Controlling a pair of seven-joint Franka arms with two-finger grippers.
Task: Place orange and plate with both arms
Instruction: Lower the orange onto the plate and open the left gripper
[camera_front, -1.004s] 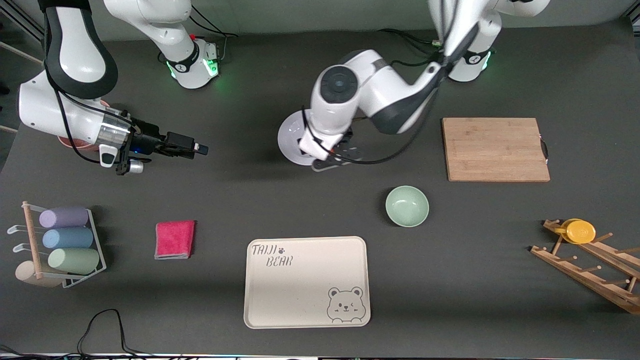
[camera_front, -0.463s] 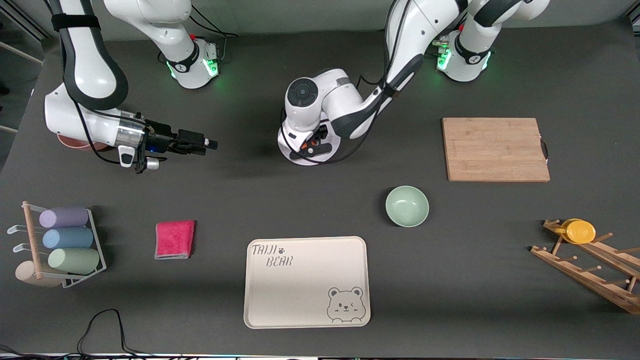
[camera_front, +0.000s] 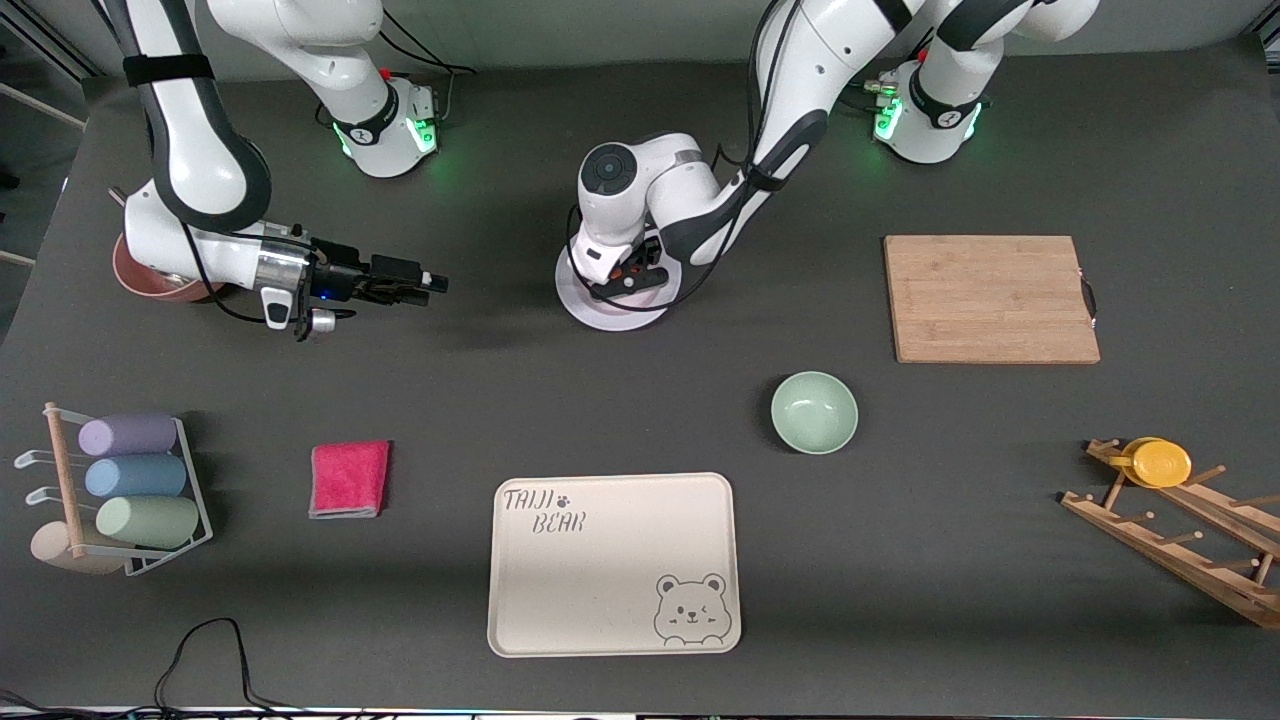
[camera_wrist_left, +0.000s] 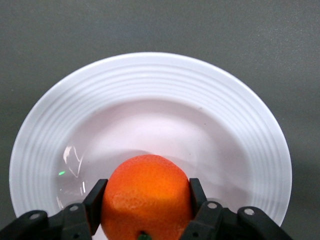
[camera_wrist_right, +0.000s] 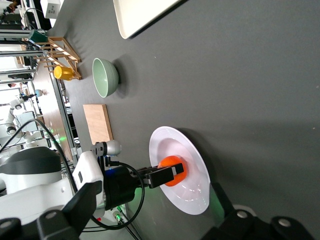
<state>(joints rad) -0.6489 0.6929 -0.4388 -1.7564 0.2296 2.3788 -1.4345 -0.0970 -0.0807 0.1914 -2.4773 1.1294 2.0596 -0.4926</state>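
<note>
Risk first: released while tilted or not yet down, the orange (camera_wrist_left: 146, 197) could well roll across the smooth plate (camera_wrist_left: 150, 90) and off its rim onto the tabletop (camera_front: 500, 400) — round fruit, shallow dish, little to stop it. Could also nudge the plate if the gripper comes down too hard, since nothing pins that plate. A further hazard lies with the right arm: sweeping in toward the plate too soon, likely to clip the left arm's wrist.

Left gripper (camera_front: 628, 283) directly over the plate, closed on the orange, one finger (camera_wrist_left: 95, 202) on each side of the fruit. Reaches in from its base at the table's upper edge, elbow bent, wrist pointing straight down. In the left wrist view, fruit sits over the plate's inner well, toward one edge of it rather than dead centre; contact with the plate not clear — shadow beneath suggests very close or just touching.

Right gripper (camera_front: 425, 285) over bare tabletop beside the plate, toward the right arm's end, well apart from its rim. Held roughly level, tip aimed toward the plate, holding nothing; its fingers fully open. Appears to be waiting for its turn with the plate.
</note>
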